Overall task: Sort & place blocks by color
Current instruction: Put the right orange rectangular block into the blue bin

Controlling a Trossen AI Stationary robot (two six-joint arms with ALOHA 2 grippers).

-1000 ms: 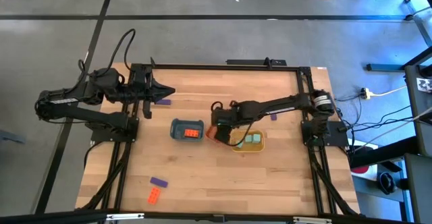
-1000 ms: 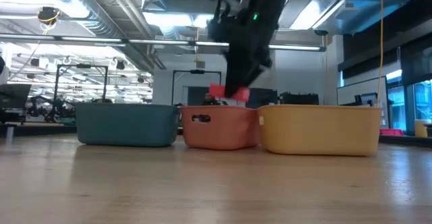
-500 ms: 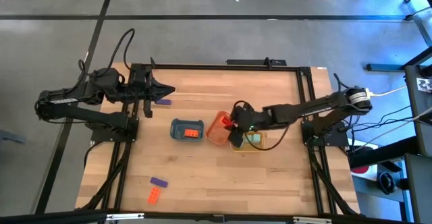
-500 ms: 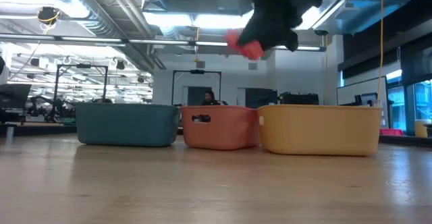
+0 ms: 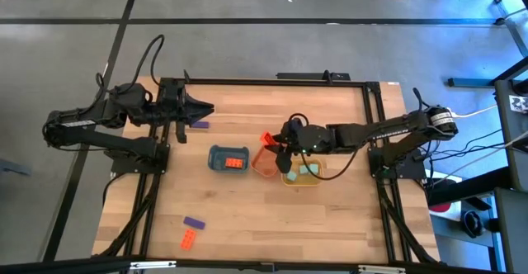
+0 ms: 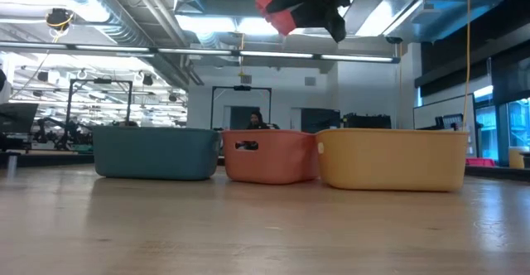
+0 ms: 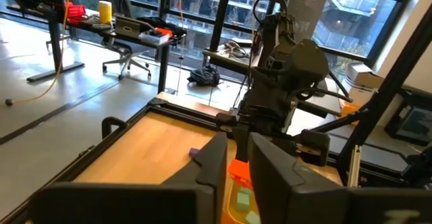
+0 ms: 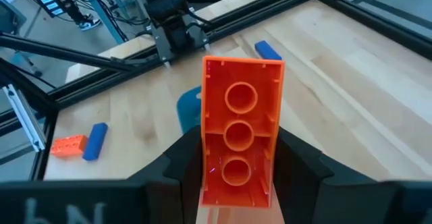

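My right gripper (image 5: 277, 142) hangs high over the orange tray (image 5: 264, 165), shut on an orange-red block (image 8: 239, 136). That block shows near the top of the low view (image 6: 277, 14). Another orange-red block (image 5: 235, 162) lies in the blue tray (image 5: 216, 158), and mint green blocks (image 5: 307, 172) lie in the yellow tray (image 5: 291, 179). A purple block (image 5: 200, 125) lies by my left gripper (image 5: 208, 111), which is slightly open at the far left. One purple block (image 5: 194, 223) and one orange-red block (image 5: 189, 240) lie near the table's near edge. My right gripper pinches the orange-red block between its two fingers (image 8: 179, 158), by the long sides of the end nearest the wrist (image 8: 233, 183). The fingers come from the table's right and lie along the block. The block is lifted clear, sticking out past the fingertips, hollow underside toward the wrist camera.
The blue (image 6: 156, 152), orange (image 6: 267, 156) and yellow (image 6: 391, 158) trays stand side by side mid-table. Bare wood lies between them and the near edge. The metal frame (image 5: 330, 78) runs along the far edge and sides.
My right gripper has carried the orange-red block up from just over the orange tray's rim to high above the trays. It swung toward the yellow tray on the way, then back over the orange tray toward the far edge, staying shut on the block.
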